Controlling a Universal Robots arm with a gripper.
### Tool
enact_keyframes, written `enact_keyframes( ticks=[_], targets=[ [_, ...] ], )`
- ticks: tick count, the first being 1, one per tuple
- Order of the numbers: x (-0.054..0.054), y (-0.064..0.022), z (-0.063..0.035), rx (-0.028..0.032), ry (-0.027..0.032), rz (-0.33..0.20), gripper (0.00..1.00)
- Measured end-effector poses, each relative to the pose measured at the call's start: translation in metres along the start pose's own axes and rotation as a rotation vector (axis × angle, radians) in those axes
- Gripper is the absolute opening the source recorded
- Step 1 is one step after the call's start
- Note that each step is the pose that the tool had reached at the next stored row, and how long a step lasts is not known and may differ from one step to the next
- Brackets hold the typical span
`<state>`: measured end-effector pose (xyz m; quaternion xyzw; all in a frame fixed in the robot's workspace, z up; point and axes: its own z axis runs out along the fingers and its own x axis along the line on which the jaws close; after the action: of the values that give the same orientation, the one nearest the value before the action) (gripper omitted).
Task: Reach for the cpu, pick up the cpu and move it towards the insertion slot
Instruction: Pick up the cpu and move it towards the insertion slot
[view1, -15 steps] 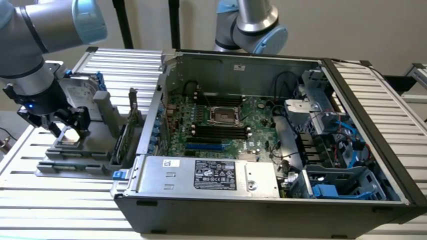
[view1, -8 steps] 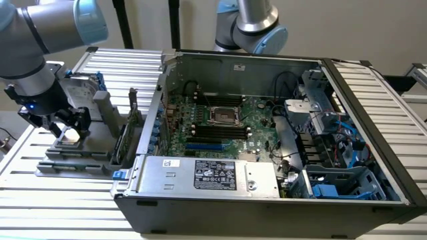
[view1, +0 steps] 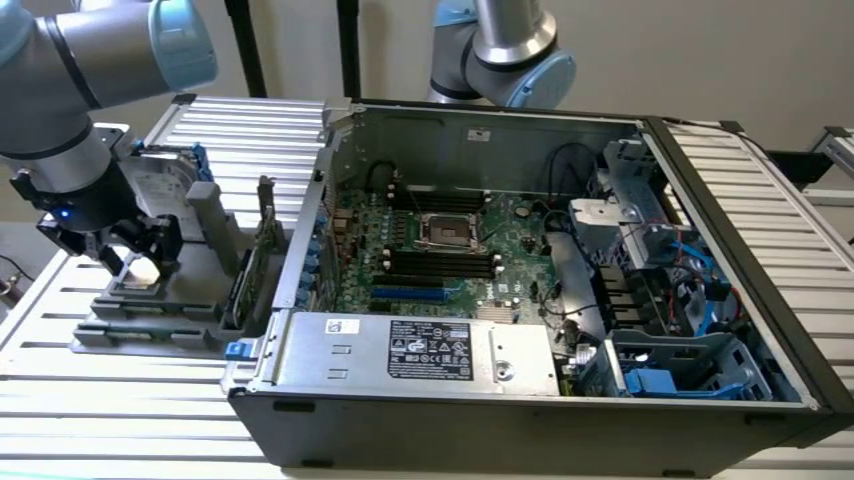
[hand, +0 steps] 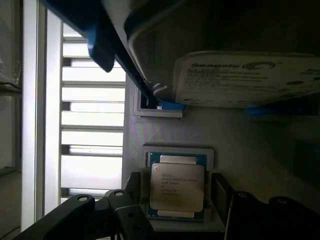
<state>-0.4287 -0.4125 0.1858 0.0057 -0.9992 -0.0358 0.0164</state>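
Note:
The cpu (hand: 177, 186), a small square chip with a silver-grey printed top, lies flat in a recess of the grey fixture (hand: 240, 135). My gripper (hand: 176, 195) is open, one dark finger (hand: 134, 197) on each side of the chip, with small gaps to its edges. In the exterior view my gripper (view1: 134, 262) hangs low over that fixture (view1: 147, 325) at the exterior view's left, outside the computer case. The insertion slot (view1: 451, 230), a silvery frame round a dark centre, sits on the motherboard inside the open case, well to the exterior view's right of my gripper.
A silver hard drive with blue rails (hand: 250, 77) stands in the fixture just beyond the cpu. The case wall (view1: 300, 250) separates fixture and motherboard. Memory slots (view1: 427, 265), a power supply (view1: 414, 350) and blue drive cages (view1: 667, 375) surround the slot. A second arm (view1: 501, 50) stands behind the case.

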Motion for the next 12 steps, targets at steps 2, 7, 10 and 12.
enact_keyframes(
  ticks=[2, 7, 10, 12],
  targets=[
    [-0.0002, 0.0000, 0.0002, 0.0000, 0.0004, 0.000, 0.67],
    [-0.0006, 0.0000, 0.0006, -0.0001, 0.0012, 0.000, 0.67],
    [-0.0007, 0.0000, 0.0006, -0.0001, 0.0016, 0.000, 0.67],
    [-0.0008, -0.0001, 0.0007, -0.0001, 0.0021, 0.000, 0.59]
  ],
)
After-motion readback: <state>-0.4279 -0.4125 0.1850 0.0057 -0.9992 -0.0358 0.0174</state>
